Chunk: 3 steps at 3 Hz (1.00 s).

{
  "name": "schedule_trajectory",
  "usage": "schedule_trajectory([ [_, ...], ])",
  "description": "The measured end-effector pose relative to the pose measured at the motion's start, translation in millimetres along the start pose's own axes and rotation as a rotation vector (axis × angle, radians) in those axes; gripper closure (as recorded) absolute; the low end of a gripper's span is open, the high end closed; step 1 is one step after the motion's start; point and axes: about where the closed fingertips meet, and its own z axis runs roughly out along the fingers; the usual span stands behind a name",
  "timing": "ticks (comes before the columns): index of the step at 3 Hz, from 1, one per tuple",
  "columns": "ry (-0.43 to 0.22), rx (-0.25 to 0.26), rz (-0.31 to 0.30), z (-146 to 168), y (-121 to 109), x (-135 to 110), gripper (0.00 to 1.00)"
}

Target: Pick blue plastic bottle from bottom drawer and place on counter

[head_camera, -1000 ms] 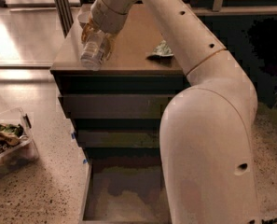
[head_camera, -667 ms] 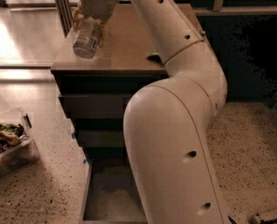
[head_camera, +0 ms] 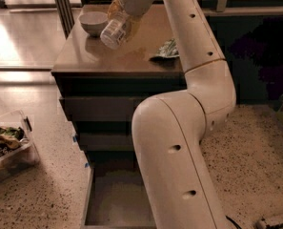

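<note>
My gripper point(head_camera: 123, 14) is at the top of the camera view, above the counter's point(head_camera: 107, 58) back left part. It is shut on the blue plastic bottle point(head_camera: 114, 31), a pale see-through bottle that hangs tilted, its round end pointing down and towards the camera. The bottle is a little above the brown top, just right of a small white bowl point(head_camera: 93, 22). The bottom drawer point(head_camera: 113, 202) is pulled open below, its dull floor bare where it shows. My arm covers its right side.
A green foil snack bag point(head_camera: 166, 50) lies on the counter's right side. Two dark drawer fronts point(head_camera: 98, 109) are shut above the open drawer. A clear bin point(head_camera: 7, 144) with scraps stands on the speckled floor at left.
The gripper has carried the bottle from the counter's front left edge further in over the top, to beside the white bowl. The arm has swung with it.
</note>
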Motion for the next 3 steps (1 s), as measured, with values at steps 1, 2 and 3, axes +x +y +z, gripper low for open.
schedule_trajectory([
  [1,-0.025,0.097,0.145,-1.7,28.0,37.3,1.00],
  [2,-0.032,0.108,0.148,12.0,25.5,39.8,1.00],
  [3,-0.054,0.117,0.155,34.2,27.7,43.0,1.00],
])
